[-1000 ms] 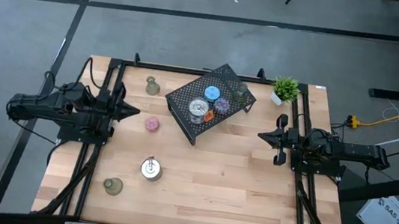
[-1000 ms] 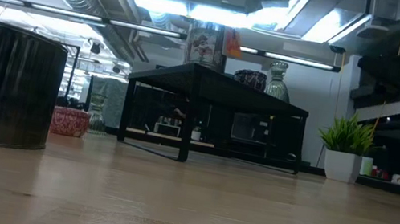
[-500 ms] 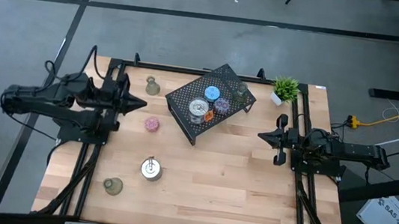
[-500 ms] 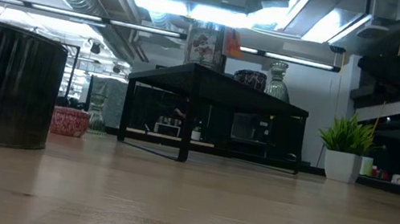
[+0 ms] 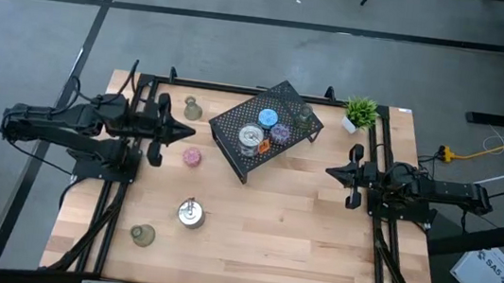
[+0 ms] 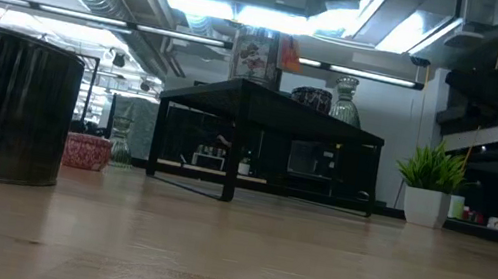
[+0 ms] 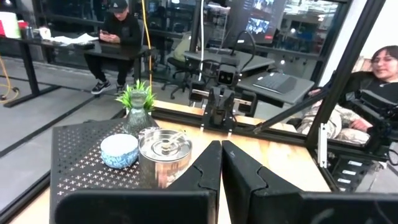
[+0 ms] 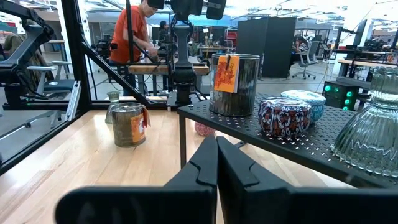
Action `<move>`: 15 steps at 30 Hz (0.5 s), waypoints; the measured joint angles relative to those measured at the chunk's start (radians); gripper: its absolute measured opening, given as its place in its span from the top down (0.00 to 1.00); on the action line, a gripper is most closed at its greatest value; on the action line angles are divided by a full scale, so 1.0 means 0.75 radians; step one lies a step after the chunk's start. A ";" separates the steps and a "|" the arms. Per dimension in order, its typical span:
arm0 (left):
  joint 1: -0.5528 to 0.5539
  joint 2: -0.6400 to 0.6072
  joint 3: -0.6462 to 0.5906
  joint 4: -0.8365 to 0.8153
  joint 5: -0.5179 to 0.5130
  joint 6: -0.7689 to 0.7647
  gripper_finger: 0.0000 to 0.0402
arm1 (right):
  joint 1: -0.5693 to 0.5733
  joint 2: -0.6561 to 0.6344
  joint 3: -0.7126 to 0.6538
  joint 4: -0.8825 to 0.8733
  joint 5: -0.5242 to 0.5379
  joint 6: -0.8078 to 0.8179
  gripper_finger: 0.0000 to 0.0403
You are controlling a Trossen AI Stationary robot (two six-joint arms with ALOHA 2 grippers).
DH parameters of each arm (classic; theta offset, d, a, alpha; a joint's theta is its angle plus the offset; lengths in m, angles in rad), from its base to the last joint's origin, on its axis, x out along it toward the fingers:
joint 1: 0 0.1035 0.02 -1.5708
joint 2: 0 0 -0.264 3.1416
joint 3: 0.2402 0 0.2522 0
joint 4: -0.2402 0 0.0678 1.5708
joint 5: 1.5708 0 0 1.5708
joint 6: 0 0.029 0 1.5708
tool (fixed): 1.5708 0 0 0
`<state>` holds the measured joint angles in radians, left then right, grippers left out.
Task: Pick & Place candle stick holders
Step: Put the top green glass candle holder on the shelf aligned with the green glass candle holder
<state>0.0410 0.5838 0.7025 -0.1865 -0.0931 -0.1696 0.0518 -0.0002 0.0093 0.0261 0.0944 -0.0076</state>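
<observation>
Rack (image 5: pixel 263 128) near table's (image 5: pixel 295 261) far edge; near half mostly bare.

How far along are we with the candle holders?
Done: four holders sit on the black mesh rack. In hand: nothing; the left gripper is shut near the pink holder, and the right gripper waits shut. Left: pink, silver, two green holders.

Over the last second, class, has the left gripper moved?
Yes. In the high view the left gripper, jaws shut, has swung out over the table toward the black mesh rack, ending above the pink holder.
</observation>
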 joint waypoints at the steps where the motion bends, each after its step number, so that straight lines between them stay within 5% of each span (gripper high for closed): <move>1: 0.000 -0.001 0.000 0.000 -0.004 0.000 0.99 | 0.000 0.000 0.000 0.000 0.000 0.000 1.00; 15: 0.163 0.006 0.000 -0.013 -0.048 0.084 0.99 | 0.000 0.000 0.000 0.000 0.000 0.000 1.00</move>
<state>0.1636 0.5885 0.7025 -0.1965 -0.1291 -0.1062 0.0521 -0.0002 0.0093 0.0261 0.0944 -0.0078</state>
